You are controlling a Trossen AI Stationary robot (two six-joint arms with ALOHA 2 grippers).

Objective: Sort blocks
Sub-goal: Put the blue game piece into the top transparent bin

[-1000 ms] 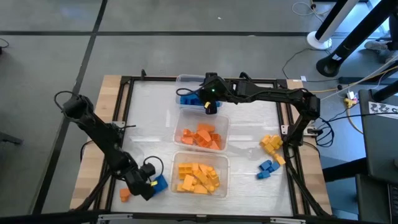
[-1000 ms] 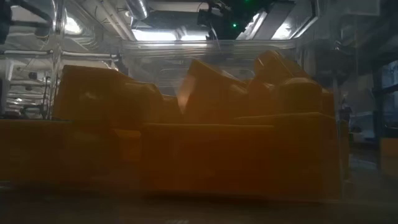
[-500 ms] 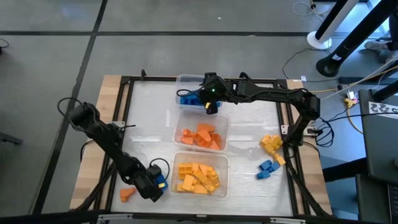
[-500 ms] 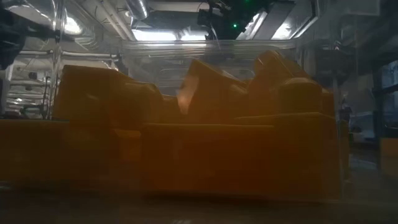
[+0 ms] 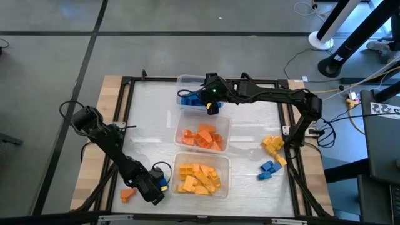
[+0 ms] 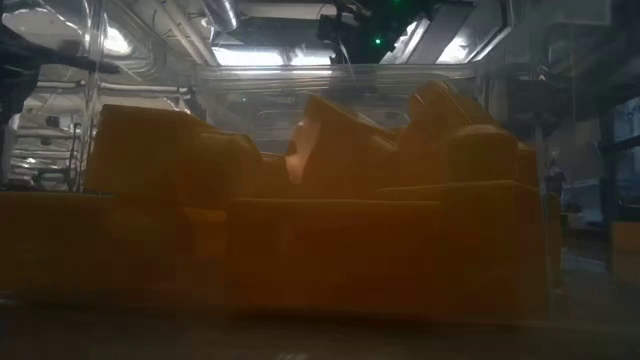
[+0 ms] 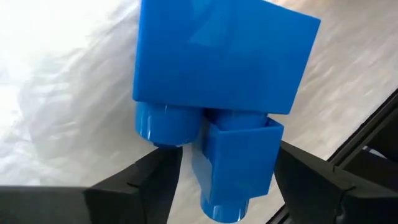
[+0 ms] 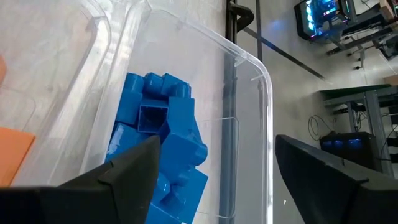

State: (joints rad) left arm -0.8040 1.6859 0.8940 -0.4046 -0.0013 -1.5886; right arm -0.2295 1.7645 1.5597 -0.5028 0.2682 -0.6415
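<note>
From above, my left gripper [image 5: 157,185] sits low at the near left part of the desk [image 5: 150,119], just beside the near tub of yellow blocks [image 5: 199,177]. A blue block [image 5: 162,182] lies between my left fingers, and an orange block [image 5: 127,194] lies alone on the desk nearby. My right gripper [image 5: 211,107] hangs over the far tub of blue blocks [image 5: 189,100]. The middle tub holds orange blocks [image 5: 202,137]. On the right side of the desk a loose cluster of yellow blocks [image 5: 272,144] and blue blocks [image 5: 269,169] lies apart from the tubs.

At desk height, the clear tub wall [image 6: 330,75] fills the picture, with the yellow blocks [image 6: 300,230] piled right behind it.

Past my left wrist, my fingers [image 7: 137,183] stand spread on either side of the blue block [image 7: 217,68]; whether they press it I cannot tell.

Past my right wrist, my fingers [image 8: 124,171] are spread wide and empty above the blue blocks [image 8: 161,149] in their clear tub [image 8: 249,68].
</note>
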